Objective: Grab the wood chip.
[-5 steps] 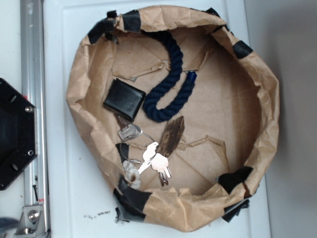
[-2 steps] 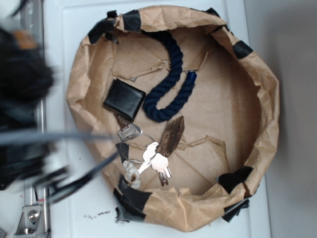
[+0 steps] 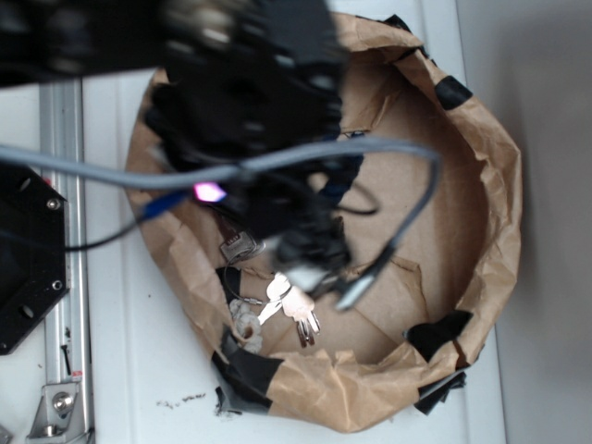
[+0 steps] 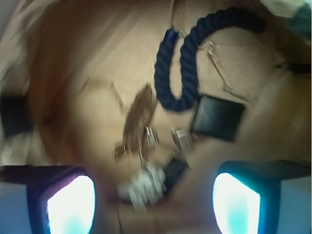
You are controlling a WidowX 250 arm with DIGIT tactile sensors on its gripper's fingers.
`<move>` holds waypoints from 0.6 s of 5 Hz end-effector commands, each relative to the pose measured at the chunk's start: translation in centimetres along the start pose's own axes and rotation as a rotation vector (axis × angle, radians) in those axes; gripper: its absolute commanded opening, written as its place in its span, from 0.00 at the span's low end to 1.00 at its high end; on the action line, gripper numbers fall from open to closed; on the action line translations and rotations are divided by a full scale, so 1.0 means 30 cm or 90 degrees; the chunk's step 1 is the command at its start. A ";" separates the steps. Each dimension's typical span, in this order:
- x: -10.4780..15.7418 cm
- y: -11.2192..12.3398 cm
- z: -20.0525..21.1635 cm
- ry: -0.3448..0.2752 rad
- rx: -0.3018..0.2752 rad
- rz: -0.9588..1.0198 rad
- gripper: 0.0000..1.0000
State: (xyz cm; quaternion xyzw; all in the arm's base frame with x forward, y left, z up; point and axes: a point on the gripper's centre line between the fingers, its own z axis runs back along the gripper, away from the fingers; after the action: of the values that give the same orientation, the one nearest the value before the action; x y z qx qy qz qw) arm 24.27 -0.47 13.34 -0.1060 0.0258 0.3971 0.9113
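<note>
Wrist view, nearest field: the two fingertips (image 4: 70, 204) of the gripper (image 4: 153, 202) are seen at the bottom edge, glowing pale and set wide apart, with nothing held between them. Just beyond the gap, a blurred cluster of silver keys (image 4: 146, 180) is seen, slightly to its left of centre. Directly beyond the keys, the wood chip (image 4: 138, 114) is shown as a dark brown, elongated sliver lying flat on the paper floor, apart from the fingertips and untouched. To the right of the chip and beyond the right fingertip, the black wallet (image 4: 218, 117) is seen lying flat. Farthest from the gripper, a dark blue rope (image 4: 187, 68) is laid in a U-shaped loop, its bend close to the wallet's upper-left corner and just beside the chip's far end. All of these are enclosed by the crumpled brown paper wall (image 4: 53, 63).

Exterior view: the arm (image 3: 250, 102) is shown blurred above the paper basin, hiding the chip, wallet and rope; the keys, the metal tag and the whitish knotted piece are left visible below it.
</note>
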 end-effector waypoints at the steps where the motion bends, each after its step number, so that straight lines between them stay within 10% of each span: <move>1: 0.028 -0.066 -0.237 -0.031 0.023 -0.021 1.00; 3: -0.053 -0.098 -0.390 -0.009 0.052 -0.062 1.00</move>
State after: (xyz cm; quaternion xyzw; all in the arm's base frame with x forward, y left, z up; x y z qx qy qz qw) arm 25.64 -5.89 2.33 -0.0616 0.0391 0.3596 0.9302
